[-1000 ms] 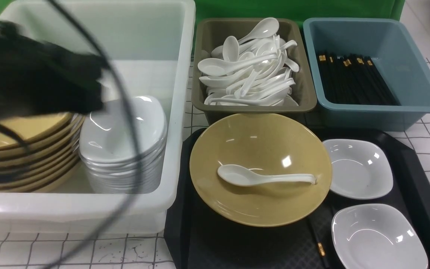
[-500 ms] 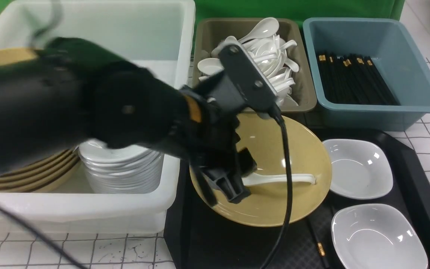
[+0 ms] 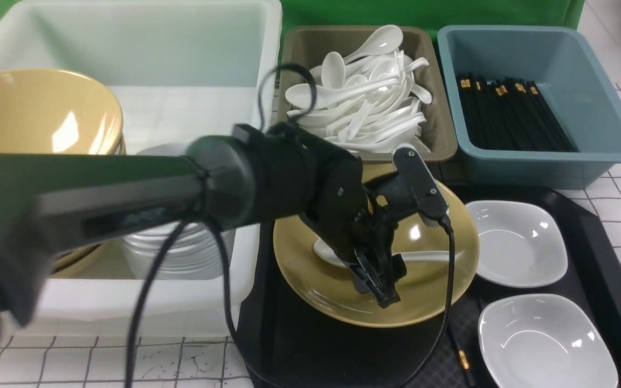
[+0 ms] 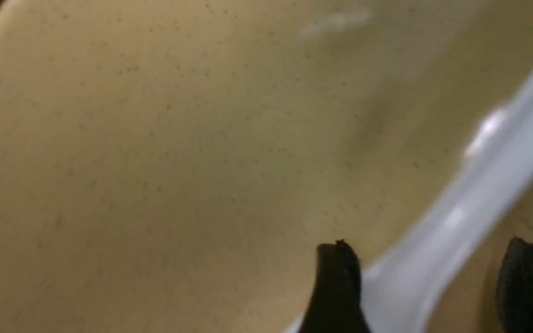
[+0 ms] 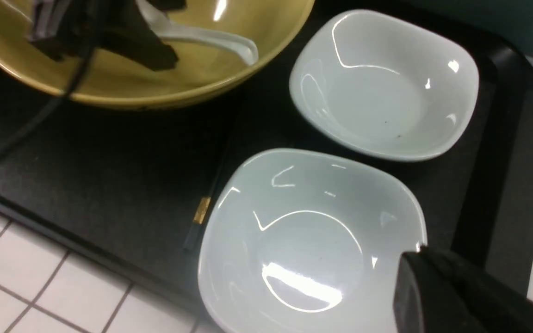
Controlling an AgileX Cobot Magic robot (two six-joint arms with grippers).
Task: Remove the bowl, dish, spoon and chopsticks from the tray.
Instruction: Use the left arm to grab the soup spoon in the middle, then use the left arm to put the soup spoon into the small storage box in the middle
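Spoon, glossy white plastic with a deep oval scoop and a short grooved handle, is lying inside the wide, shallow mustard-yellow plastic bowl. That bowl is sitting on the large black rectangular plastic tray, on the white grid-lined surface.

Left jaws are hanging inside the bowl, parted astride the spoon's handle. The left wrist view is showing one finger against the handle and a gap beside the other finger, so nothing is being gripped. Right jaws are pressed together, empty, near the nearer small white squarish dish.

Risks, as judged:
- The handle is glossy and narrow and is lying at a slant across the left jaws, so a closure may be squeezing it sideways and skating it along the slick bowl wall.
- Fingertips pressing on the bowl may be tipping it or sliding it toward the farther white squarish dish.
- The black cable hanging over the bowl's rim may be snagging there on a lift.

Thin black chopsticks are lying half hidden between the bowl and the nearer dish.
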